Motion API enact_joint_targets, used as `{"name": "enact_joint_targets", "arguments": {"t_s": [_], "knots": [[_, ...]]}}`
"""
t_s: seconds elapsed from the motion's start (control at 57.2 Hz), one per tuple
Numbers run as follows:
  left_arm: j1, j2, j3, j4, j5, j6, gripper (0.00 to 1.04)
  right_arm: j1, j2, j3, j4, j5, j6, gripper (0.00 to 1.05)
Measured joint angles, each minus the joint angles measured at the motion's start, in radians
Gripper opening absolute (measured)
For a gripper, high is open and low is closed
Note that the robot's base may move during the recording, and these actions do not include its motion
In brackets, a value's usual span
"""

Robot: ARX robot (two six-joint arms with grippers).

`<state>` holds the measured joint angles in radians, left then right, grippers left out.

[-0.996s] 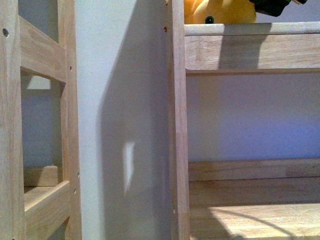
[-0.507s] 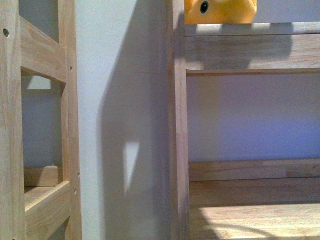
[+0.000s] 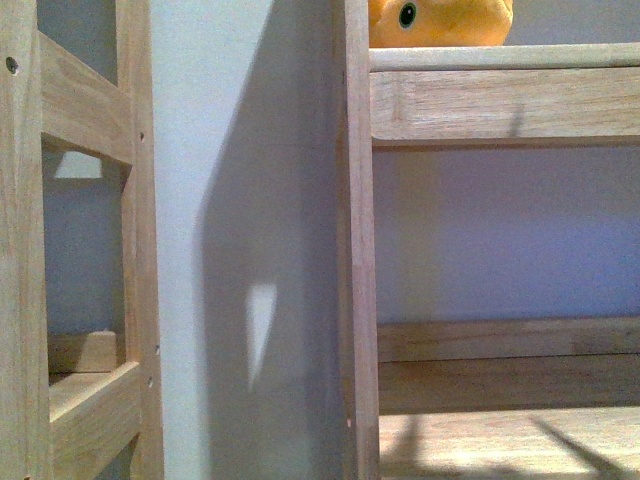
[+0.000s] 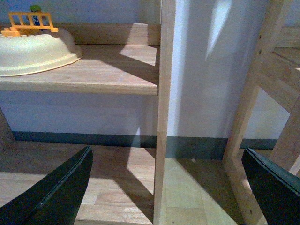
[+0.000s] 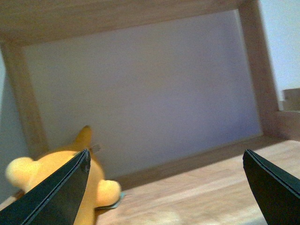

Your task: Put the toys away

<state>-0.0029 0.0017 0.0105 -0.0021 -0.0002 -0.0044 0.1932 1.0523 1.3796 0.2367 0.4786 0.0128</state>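
Observation:
The orange-yellow plush toy [image 3: 440,22] lies on the upper wooden shelf [image 3: 505,58] at the top of the front view, its black eye showing. In the right wrist view the toy [image 5: 44,176] rests on that shelf board beside one black finger [image 5: 56,197]. My right gripper [image 5: 164,192] is open and holds nothing; the toy is off to one side of it, not between the fingers. My left gripper [image 4: 166,187] is open too, lower down, facing a shelf post [image 4: 164,112] with nothing in it. Neither gripper shows in the front view.
Wooden shelf units stand left [image 3: 85,240] and right [image 3: 355,250] with a pale wall between. A cream basin [image 4: 35,51] with a small orange plastic toy [image 4: 30,22] sits on a lower shelf board [image 4: 108,70]. A lower right shelf [image 3: 510,440] shows bare wood.
A dark arm part seen beside the toy a second ago has left the front view. The toy turned, eye facing out. The shadow over the shelf rail has lifted.

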Motion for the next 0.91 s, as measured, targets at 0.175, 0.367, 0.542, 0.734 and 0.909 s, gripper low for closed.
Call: {"name": "enact_joint_targets", "arguments": {"t_s": [0.175,0.367,0.542,0.734,0.909], "knots": [[0.000,0.000,0.000,0.000,0.000,0.000,0.98,-0.053,-0.256,-0.234,-0.059,0.016,0.017,0.98],[0.000,0.000,0.000,0.000,0.000,0.000,0.98,-0.024,-0.533,-0.564,-0.078,0.025,0.068,0.98],[0.000,0.000,0.000,0.000,0.000,0.000,0.98,0.127,-0.626,-0.797,-0.014,0.090,0.073,0.98],[0.000,0.000,0.000,0.000,0.000,0.000,0.98,0.199,-0.711,-0.979,-0.006,0.149,0.082,0.98],[0.000,0.000,0.000,0.000,0.000,0.000,0.98,0.271,-0.766,-1.108,-0.046,0.225,0.099,0.98]]}}
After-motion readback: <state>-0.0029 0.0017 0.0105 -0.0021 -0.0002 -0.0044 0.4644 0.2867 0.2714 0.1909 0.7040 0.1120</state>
